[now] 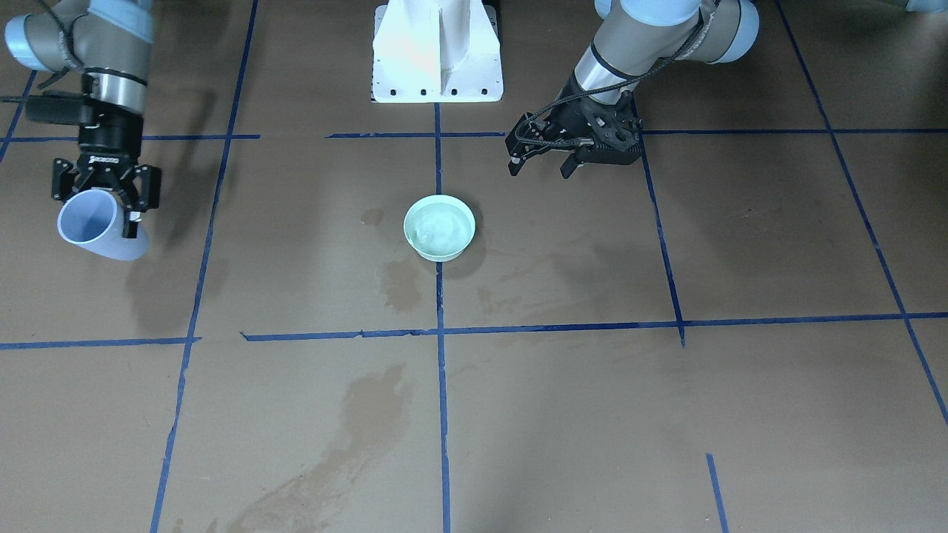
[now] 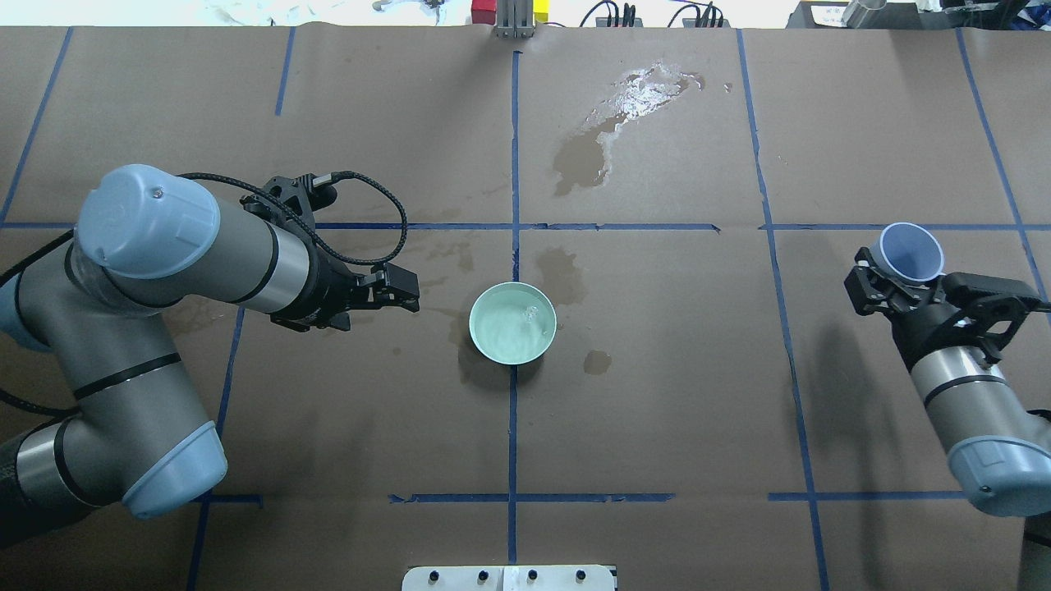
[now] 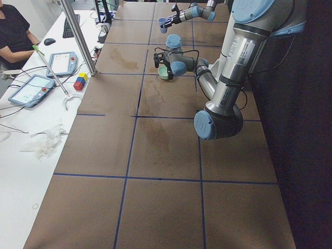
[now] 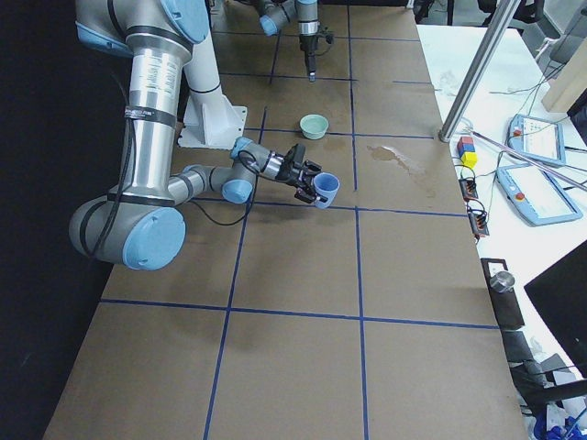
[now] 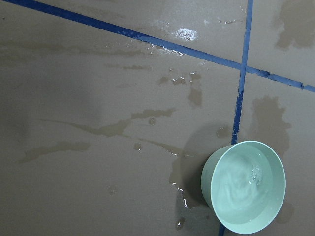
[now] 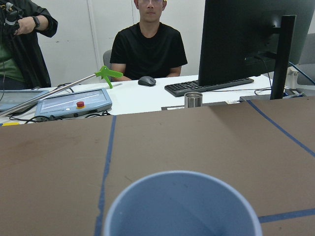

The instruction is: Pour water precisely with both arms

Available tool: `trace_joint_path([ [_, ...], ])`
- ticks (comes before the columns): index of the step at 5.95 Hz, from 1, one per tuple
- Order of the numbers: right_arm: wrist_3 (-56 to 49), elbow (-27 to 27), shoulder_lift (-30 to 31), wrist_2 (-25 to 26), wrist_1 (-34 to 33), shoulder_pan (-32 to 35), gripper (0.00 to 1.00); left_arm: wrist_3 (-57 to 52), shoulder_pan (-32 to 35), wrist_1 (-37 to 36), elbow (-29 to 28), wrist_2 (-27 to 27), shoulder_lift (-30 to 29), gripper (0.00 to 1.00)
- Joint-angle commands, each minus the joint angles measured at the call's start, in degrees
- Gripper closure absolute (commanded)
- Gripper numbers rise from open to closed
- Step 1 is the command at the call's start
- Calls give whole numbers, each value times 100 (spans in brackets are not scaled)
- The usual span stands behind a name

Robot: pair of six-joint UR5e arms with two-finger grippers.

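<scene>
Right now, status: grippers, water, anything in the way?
Left gripper open, empty. Right gripper shut on pale blue plastic cup, tilted. Water in mint-green round bowl, table centre. Wet stains beside bowl; nothing standing between.

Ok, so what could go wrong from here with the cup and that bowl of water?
1. The right gripper holds the blue cup tilted and far from the green bowl; anything left inside could drip onto the paper cover on the way across.
2. The left gripper hangs open beside the bowl; a nudge could slop its water.
3. The paper cover shows a glossy puddle, so it may be slick or soft.
</scene>
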State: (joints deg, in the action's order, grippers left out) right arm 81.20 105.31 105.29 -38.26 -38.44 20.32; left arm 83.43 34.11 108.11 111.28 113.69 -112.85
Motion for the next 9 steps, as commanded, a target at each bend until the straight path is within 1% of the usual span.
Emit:
trace_joint_path([
  [1, -236, -501, 193, -23, 346, 217, 95, 59, -1, 0, 8, -5, -1, 0],
  [2, -280, -903, 194, -32, 1120, 262, 95, 68, -9, -17, 17, -5, -9, 0],
  [3, -410, -1029, 194, -23, 1476, 253, 95, 68, -9, -18, 69, 4, 8, 0],
  [4, -394, -1074, 203, -23, 1532, 245, 94, 68, -9, -44, 139, 4, 34, 0],
  [5, -377, -1370, 168, -23, 1532, 227, 92, 68, -9, -235, 218, -5, 8, 0],
  [7, -377, -1425, 141, -23, 1541, 227, 91, 68, -9, -273, 350, 4, 52, 0],
  [9, -341, -1460, 27, -23, 1541, 218, 88, 68, -1, -281, 395, 4, 52, 0],
])
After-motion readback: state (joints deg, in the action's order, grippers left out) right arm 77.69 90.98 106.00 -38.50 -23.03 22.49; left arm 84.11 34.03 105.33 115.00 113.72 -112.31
